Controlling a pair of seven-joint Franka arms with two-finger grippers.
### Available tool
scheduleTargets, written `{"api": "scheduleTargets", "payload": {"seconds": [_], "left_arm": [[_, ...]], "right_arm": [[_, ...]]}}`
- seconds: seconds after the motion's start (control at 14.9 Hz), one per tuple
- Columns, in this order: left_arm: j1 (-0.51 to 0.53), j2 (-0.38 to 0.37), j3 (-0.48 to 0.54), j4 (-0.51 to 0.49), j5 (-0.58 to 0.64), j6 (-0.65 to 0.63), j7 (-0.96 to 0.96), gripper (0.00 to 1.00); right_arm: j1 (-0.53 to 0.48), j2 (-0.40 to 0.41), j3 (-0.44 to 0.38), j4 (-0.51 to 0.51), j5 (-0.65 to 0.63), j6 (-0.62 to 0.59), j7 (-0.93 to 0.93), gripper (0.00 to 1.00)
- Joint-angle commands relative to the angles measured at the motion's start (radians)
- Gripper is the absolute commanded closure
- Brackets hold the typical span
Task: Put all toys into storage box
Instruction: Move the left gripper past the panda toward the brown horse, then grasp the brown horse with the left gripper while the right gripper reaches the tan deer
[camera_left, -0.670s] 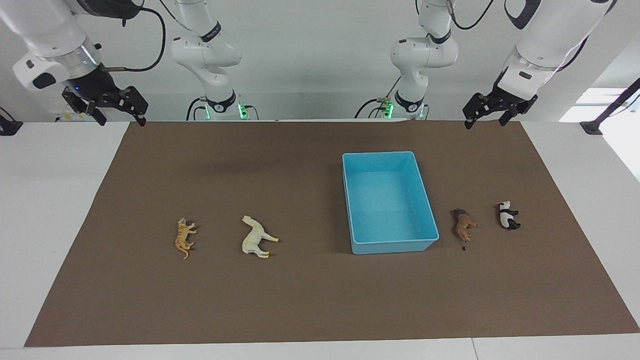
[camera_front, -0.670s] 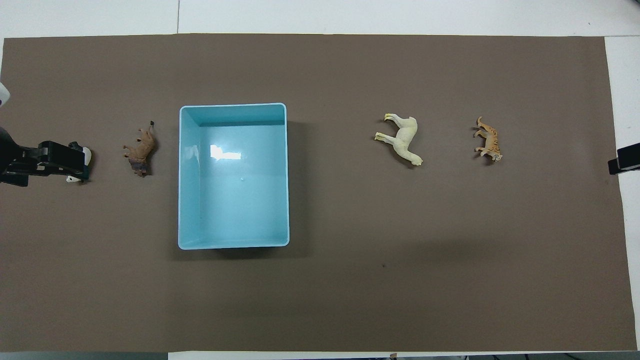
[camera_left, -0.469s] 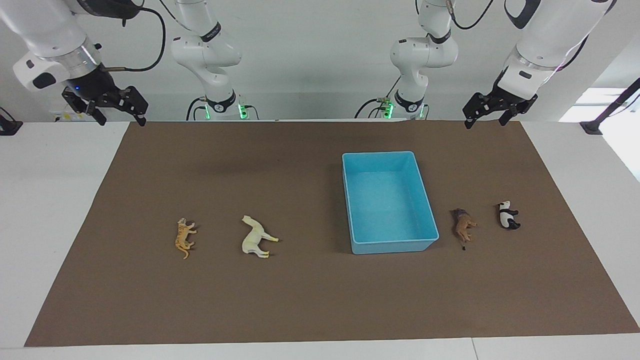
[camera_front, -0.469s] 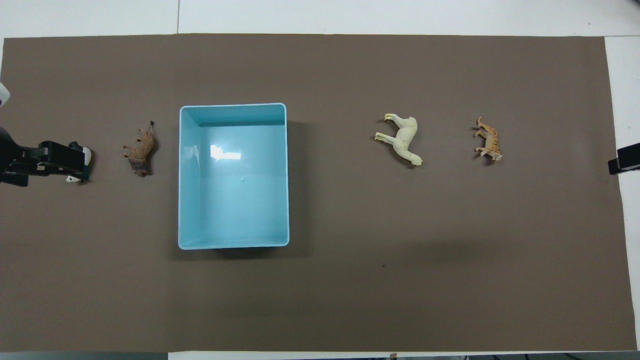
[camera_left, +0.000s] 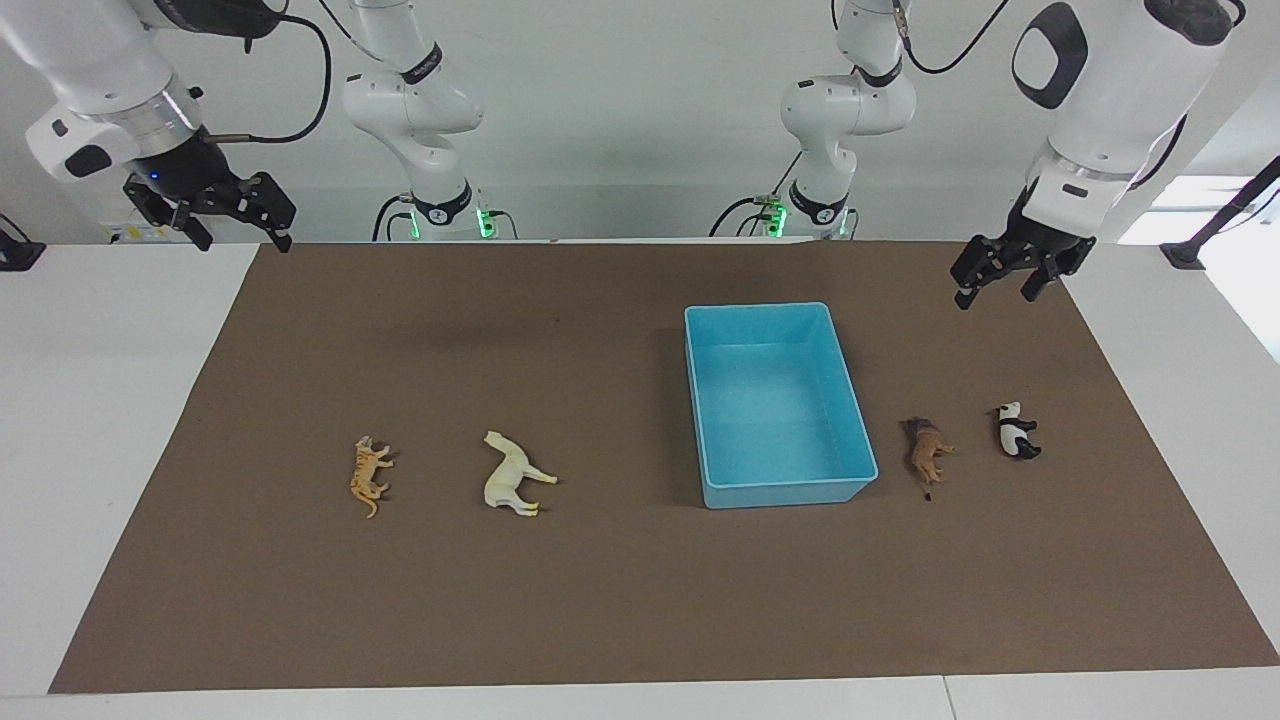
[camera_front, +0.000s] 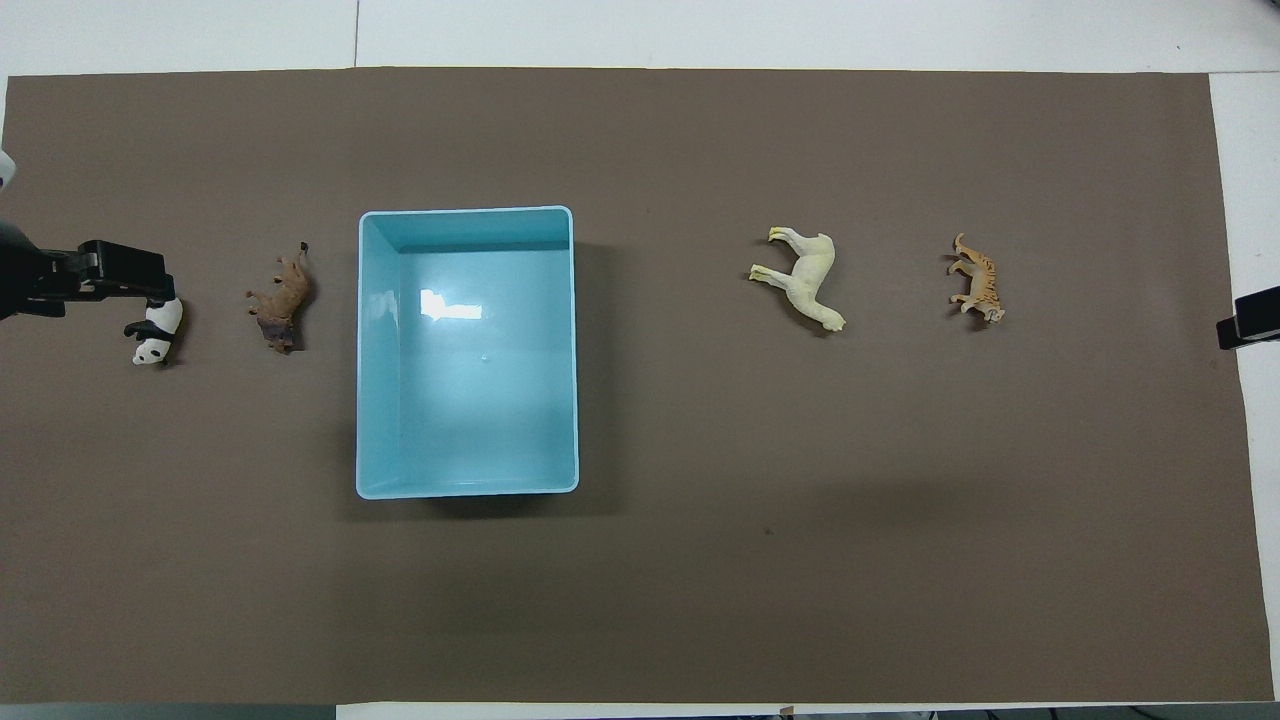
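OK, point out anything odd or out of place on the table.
All four toys lie on their sides on the mat: tiger, horse, lion, panda. The storage box is empty. Nothing is spilled or damaged.

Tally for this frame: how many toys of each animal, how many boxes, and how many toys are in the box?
Tiger: 1
Horse: 1
Lion: 1
Panda: 1
Storage box: 1
Toys in the box: 0
Total: 5 things, 4 toys and 1 box
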Motion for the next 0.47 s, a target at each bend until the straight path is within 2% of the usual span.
{"api": "scheduleTargets", "payload": {"seconds": [0.0,0.13,0.27,0.4], "left_arm": [[0.036,0.023,-0.005,-0.142,0.007,0.207,0.018,0.0],[0.038,0.059,-0.005,-0.221,0.007,0.339,0.009,0.0],[0.035,0.092,-0.005,-0.287,0.007,0.416,-0.002,0.0],[0.028,0.118,-0.005,-0.362,0.007,0.534,-0.052,0.0]], "right_arm": [[-0.004,-0.022,0.008,-0.041,-0.013,0.039,-0.018,0.0],[-0.002,-0.019,0.013,-0.081,-0.013,0.088,-0.018,0.0],[-0.002,-0.004,0.013,-0.136,-0.012,0.169,-0.018,0.0],[-0.002,0.034,0.014,-0.171,-0.009,0.239,-0.016,0.0]]}}
